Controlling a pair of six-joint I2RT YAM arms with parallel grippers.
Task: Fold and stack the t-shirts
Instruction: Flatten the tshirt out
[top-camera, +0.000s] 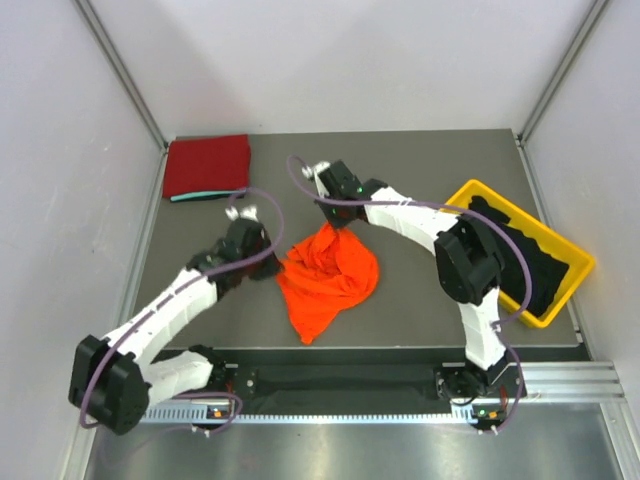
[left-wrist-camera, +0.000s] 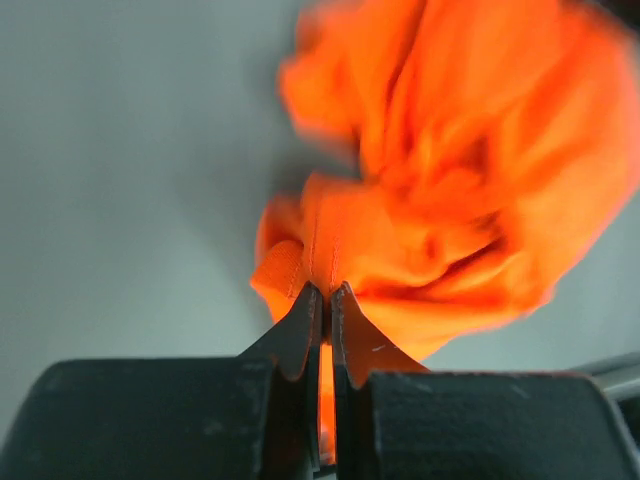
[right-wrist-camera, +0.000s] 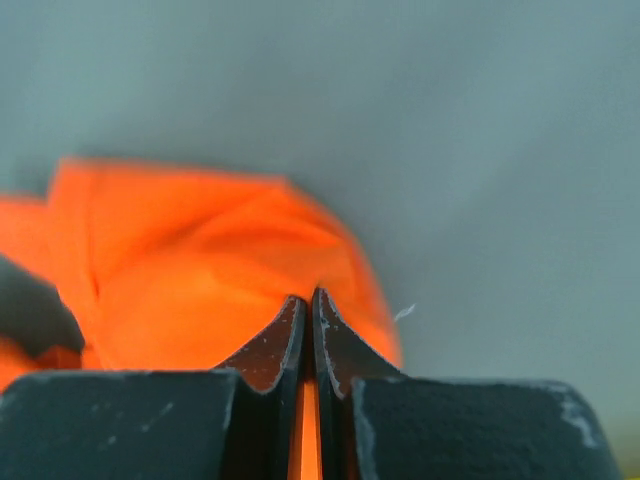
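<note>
A bright orange t-shirt (top-camera: 328, 275) hangs bunched between both arms over the middle of the table. My left gripper (top-camera: 272, 262) is shut on its left edge; in the left wrist view the seam (left-wrist-camera: 318, 250) runs into the closed gripper (left-wrist-camera: 326, 290). My right gripper (top-camera: 330, 222) is shut on the shirt's top corner, and orange cloth (right-wrist-camera: 200, 270) shows between its closed fingertips (right-wrist-camera: 308, 298). A folded dark red t-shirt (top-camera: 206, 165) lies at the back left on a teal one (top-camera: 205, 195). Black t-shirts (top-camera: 530, 255) fill the bin.
The yellow plastic bin (top-camera: 575, 262) stands at the right edge of the table, close to the right arm's elbow (top-camera: 465, 255). Grey walls close in the table on the left, back and right.
</note>
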